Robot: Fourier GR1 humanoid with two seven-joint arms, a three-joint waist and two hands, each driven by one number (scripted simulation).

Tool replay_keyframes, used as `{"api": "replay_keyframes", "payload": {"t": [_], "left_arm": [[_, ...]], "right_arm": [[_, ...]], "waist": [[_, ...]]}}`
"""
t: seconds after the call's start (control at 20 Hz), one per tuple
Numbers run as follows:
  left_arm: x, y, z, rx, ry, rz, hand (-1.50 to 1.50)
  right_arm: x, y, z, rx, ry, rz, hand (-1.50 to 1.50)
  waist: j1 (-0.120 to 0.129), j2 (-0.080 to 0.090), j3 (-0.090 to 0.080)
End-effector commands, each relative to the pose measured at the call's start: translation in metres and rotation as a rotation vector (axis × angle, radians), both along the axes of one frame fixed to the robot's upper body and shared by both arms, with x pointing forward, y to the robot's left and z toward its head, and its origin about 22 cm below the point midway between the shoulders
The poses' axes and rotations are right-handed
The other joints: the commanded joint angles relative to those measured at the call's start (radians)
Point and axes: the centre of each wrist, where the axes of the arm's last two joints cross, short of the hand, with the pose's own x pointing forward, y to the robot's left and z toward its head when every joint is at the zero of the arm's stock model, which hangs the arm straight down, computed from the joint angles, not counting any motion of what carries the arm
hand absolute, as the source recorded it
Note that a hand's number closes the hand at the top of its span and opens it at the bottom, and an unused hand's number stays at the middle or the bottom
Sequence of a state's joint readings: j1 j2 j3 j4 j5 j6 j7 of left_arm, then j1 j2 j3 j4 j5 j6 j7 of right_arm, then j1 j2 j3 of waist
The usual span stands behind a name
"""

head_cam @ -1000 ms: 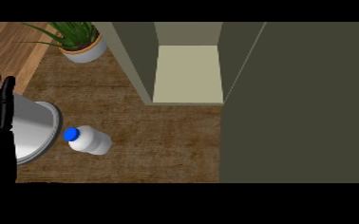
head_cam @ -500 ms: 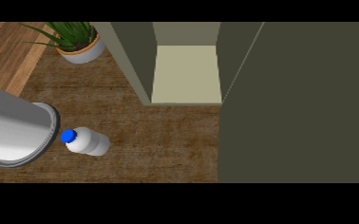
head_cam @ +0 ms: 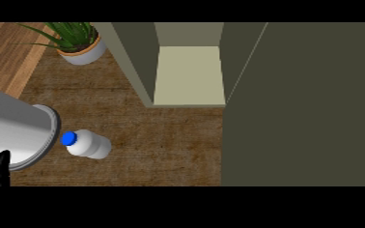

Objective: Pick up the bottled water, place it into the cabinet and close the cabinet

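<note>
The bottled water (head_cam: pixel 88 144) is a small white bottle with a blue cap, standing on the brown counter left of centre. Directly to its left, a grey metal canister fills the view's left edge, its rounded end almost touching the bottle's cap. Only a black sliver of the left hand (head_cam: pixel 3 168) shows at the lower left corner. The cabinet (head_cam: pixel 189 75) stands with its pale shelf bare and its dark door (head_cam: pixel 292 106) swung out on the right. My right hand does not show.
A potted green plant (head_cam: pixel 77 46) stands at the back left, beside the cabinet's left wall. A lighter wooden strip (head_cam: pixel 18 53) runs along the far left. Brown counter (head_cam: pixel 164 145) stretches between the bottle and the door.
My left hand has slid left and down, showing less of itself. The black part seen at the upper left edge a second ago has gone. The bottle has not moved.
</note>
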State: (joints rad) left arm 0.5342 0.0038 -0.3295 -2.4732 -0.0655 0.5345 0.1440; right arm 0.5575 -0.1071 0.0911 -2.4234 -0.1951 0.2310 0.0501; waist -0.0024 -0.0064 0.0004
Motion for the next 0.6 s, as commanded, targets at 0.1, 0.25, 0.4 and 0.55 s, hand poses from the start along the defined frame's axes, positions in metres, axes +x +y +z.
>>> {"api": "replay_keyframes", "payload": {"t": [0.1, 0.25, 0.4, 0.55], "left_arm": [[-0.014, -0.008, -0.004, 0.035, -0.03, 0.041, -1.5], [-0.022, -0.004, 0.012, 0.029, -0.042, 0.034, -1.5], [-0.01, 0.004, 0.001, 0.027, 0.007, 0.044, -1.5], [-0.012, 0.002, -0.005, 0.02, 0.01, 0.067, -1.5]], "right_arm": [[-0.031, -0.008, 0.022, 0.0, -0.031, -0.009, -1.5], [-0.027, -0.001, 0.015, 0.005, -0.036, 0.015, -1.5], [-0.042, -0.001, 0.038, -0.016, -0.037, 0.024, -1.5], [-0.041, -0.002, 0.024, -0.006, -0.032, 0.005, -1.5]], "waist": [[0.0, -0.002, -0.001], [0.001, 0.001, 0.0], [-0.005, 0.003, -0.001], [-0.001, 0.001, -0.001]]}}
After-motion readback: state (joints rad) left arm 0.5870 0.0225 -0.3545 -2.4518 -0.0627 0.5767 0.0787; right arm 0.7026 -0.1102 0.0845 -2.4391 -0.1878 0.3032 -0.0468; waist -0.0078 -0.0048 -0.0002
